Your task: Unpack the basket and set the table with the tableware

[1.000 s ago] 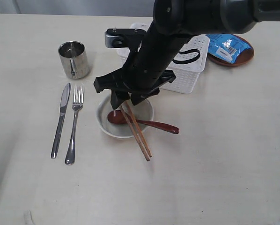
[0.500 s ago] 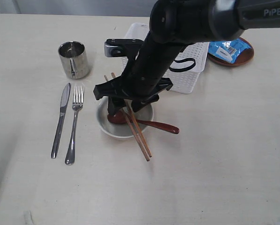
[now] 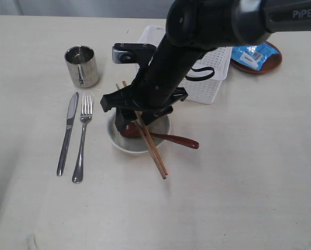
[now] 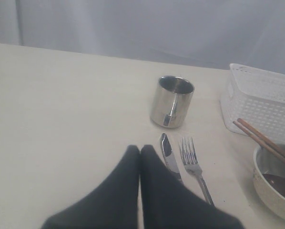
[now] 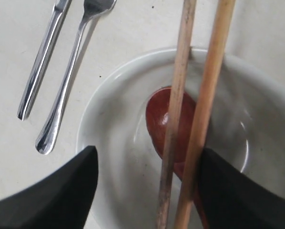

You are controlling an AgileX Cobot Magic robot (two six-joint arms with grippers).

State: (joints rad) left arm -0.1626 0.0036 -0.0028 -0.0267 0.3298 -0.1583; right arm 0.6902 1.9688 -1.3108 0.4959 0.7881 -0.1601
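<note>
The cream bowl (image 3: 116, 140) sits mid-table (image 3: 238, 182) with the reddish wooden spoon (image 3: 179, 140) in it. The wooden chopsticks (image 3: 155, 156) lie slanted across its rim. My right gripper (image 3: 136, 115) hangs open just over the bowl (image 5: 109, 119). Its jaws stand either side of the chopsticks (image 5: 178, 95) and spoon (image 5: 161, 119). To the left lie the knife (image 3: 67, 133) and fork (image 3: 82, 138), with the steel cup (image 3: 82, 66) behind them. My left gripper (image 4: 140, 149) is shut and empty, well above the table. The white basket (image 3: 207, 86) stands behind, partly hidden by the arm.
A round brown plate (image 3: 267, 65) at the back right carries a blue snack packet (image 3: 254, 53). The right arm crosses over the basket from the upper right. Bare tabletop spreads along the front and right.
The right jaws have spread wider off the chopsticks, whose far ends now show behind the gripper. The gripper has edged slightly left.
</note>
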